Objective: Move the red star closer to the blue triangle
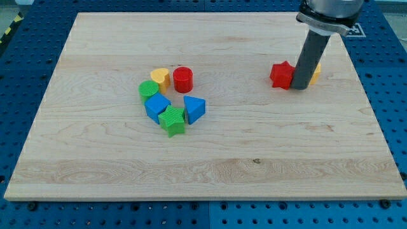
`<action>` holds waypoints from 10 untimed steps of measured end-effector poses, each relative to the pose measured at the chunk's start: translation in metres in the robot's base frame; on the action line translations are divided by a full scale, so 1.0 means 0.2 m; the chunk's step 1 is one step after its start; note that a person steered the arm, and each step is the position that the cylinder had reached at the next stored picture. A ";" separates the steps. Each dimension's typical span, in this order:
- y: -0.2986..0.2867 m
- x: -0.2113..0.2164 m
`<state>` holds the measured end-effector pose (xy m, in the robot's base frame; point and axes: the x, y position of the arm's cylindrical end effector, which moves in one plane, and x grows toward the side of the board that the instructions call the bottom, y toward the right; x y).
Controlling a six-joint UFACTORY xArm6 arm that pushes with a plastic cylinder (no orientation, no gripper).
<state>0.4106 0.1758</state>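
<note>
Nearest the view's bottom, a green star (172,121) sits in a cluster with a blue block (156,106), the blue triangle (194,109), a green block (149,90), a yellow heart (160,77) and a red cylinder (183,79). Well apart, toward the view's right, the red star (282,74) rests on the wooden board (210,165). The tip (300,87) of the bare rod stands just beside the star's right edge, partly hiding a yellow block (315,72).

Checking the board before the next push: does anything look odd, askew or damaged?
Nothing looks damaged or spilled. The red star sits apart at the view's right, far from the blue triangle in the cluster. My tip stands right beside the star's right side, partly hiding a yellow block.
</note>
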 end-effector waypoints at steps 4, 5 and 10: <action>-0.31 -0.14; -0.32 -0.20; -0.39 -0.27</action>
<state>0.3566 0.0987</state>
